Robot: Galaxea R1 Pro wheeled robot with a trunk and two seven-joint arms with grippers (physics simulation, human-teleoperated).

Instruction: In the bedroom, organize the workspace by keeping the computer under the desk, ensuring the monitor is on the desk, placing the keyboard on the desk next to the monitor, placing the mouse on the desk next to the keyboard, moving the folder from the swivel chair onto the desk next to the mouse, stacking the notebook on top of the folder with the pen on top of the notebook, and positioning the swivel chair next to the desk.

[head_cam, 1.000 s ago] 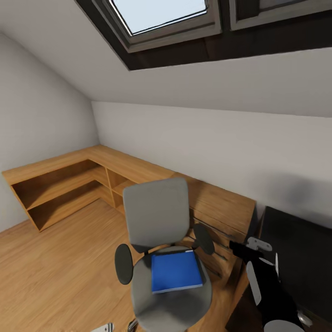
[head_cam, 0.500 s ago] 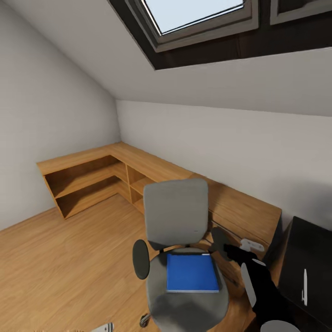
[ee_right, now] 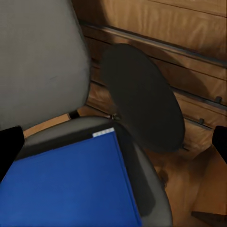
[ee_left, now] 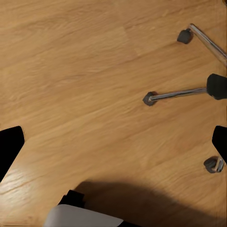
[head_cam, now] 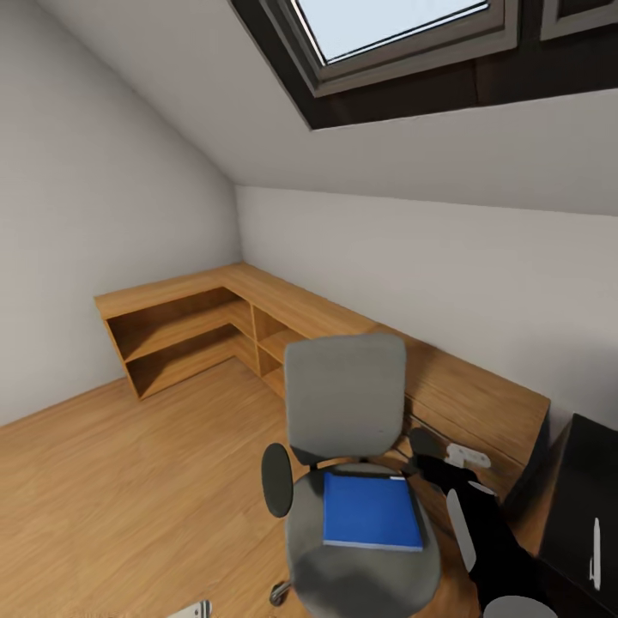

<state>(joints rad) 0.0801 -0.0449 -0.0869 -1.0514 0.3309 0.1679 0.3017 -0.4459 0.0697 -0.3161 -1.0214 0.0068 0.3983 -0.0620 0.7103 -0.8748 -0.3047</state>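
The grey swivel chair (head_cam: 343, 399) stands in the lower middle of the head view, facing me. A blue folder (head_cam: 372, 511) lies flat on its seat. My right gripper (head_cam: 435, 470) hangs just right of the chair's right armrest (head_cam: 421, 443), above the folder's level. In the right wrist view this gripper (ee_right: 113, 142) is open, its fingertips (ee_right: 9, 147) at the picture's edges, with the folder (ee_right: 66, 187) and the armrest (ee_right: 142, 97) between them. My left gripper (ee_left: 113, 142) is open over bare floor beside the chair's base legs (ee_left: 177, 94). A white pen (head_cam: 594, 551) lies on the dark desk (head_cam: 584, 489).
A low wooden L-shaped shelf unit (head_cam: 184, 330) runs along both walls behind the chair. A skylight (head_cam: 395, 30) sits in the sloped ceiling. Open wooden floor (head_cam: 129, 498) spreads to the left of the chair. The chair's casters (ee_left: 183, 36) rest on the floor.
The whole head picture has shifted: chair, folder and shelves sit further right, and the dark desk has slid toward the right edge. My right gripper now sits closer to the chair's armrest.
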